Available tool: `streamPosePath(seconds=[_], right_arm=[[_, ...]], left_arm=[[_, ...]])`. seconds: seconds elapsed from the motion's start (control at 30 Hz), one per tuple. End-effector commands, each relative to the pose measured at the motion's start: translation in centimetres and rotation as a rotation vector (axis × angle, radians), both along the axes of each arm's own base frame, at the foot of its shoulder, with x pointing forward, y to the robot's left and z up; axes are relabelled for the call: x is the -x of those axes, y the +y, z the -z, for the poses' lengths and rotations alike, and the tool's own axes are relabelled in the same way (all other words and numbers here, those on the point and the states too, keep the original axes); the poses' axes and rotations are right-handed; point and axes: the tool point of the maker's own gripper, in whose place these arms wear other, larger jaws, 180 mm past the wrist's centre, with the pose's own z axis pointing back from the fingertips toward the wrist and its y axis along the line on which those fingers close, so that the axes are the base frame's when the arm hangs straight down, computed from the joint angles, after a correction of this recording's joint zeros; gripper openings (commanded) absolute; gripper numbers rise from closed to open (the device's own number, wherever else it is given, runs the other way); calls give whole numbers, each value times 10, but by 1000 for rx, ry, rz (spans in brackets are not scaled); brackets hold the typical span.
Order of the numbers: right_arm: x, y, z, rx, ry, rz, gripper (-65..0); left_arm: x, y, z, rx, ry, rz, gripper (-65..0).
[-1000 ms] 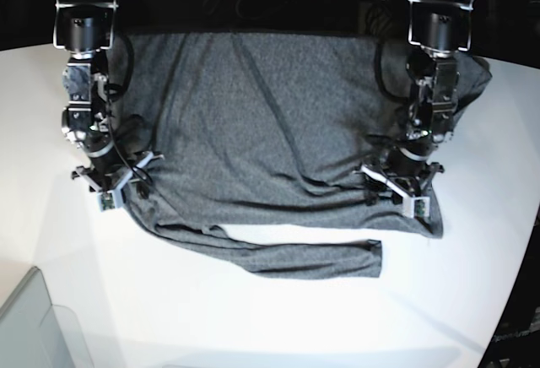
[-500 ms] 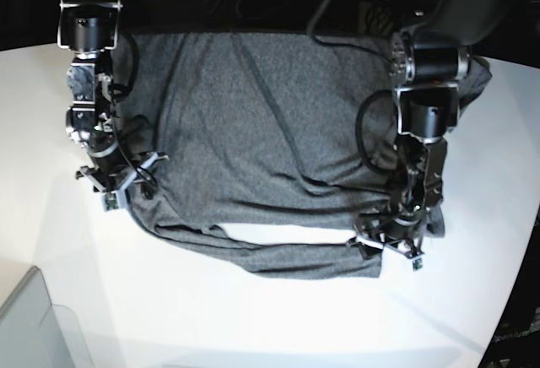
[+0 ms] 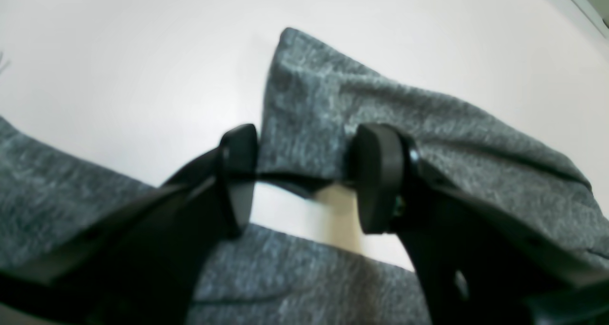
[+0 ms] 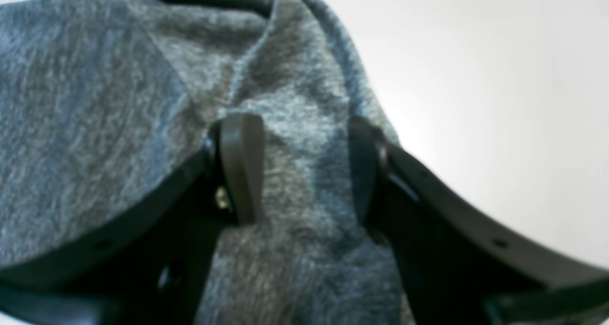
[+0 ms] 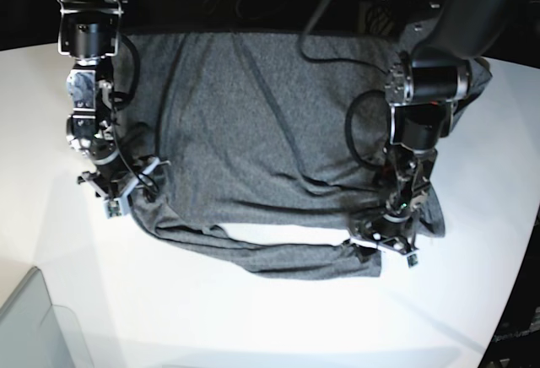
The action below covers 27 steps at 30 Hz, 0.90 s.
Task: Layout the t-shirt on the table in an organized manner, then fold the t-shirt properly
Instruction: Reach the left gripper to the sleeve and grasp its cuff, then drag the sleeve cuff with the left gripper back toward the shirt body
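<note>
Two arms work one garment. The surface [image 5: 253, 326] carries the t-shirt [image 5: 261, 123] spread wide, its body running from the far edge toward the near side, and a long narrow band of it [image 5: 287, 254] lies crosswise along the near hem, its long axis left to right in the base view. The left claw [image 5: 384, 246] sits right at that band's end, so it is the nearer arm for any pull on it; in its wrist view its jaws stand apart with the band's edge [image 3: 304, 125] between the pads, not visibly pinched. The right claw [image 5: 114, 191] rests on the opposite side edge, jaws apart astride a ridge of cloth [image 4: 304, 172].
</note>
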Motion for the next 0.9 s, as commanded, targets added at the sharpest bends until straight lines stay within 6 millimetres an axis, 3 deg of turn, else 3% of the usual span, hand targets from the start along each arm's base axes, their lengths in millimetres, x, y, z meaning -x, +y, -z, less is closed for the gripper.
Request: streamPosePath(seconds=[0.0,0.07,0.23,0.33,0.47,0.63,0.73,0.87], right_arm=[[0,-5,1,31,25,-3,-355],[0,-5,1,31,25,-3,-355],[0,-5,1,31,25,-3,-355],[0,-5,1,31,25,-3,-355],[0,-5,1,31,25,-3,-355],[0,-5,0,31,24,-3,-355],[-1,-5,0,31,22,-3,-355],[-7,-5,-6,31,9,-3,-355]], left_arm=[[-14,1,-19,-1,-47,-1,-332],[-14,1,-19,-1,-47,1,-390],[-17,1,-24,-3,-61,0,-650],[-19,2,-29,-5,-76,0,-641],[-38,0,-77,-55,-202,33,-648],[-43,-47,-124,-238,-340,255,-648],[-35,-84,-127,-322,-367,402,-646],[-22,-106,-107,-403,-336,527,-645]])
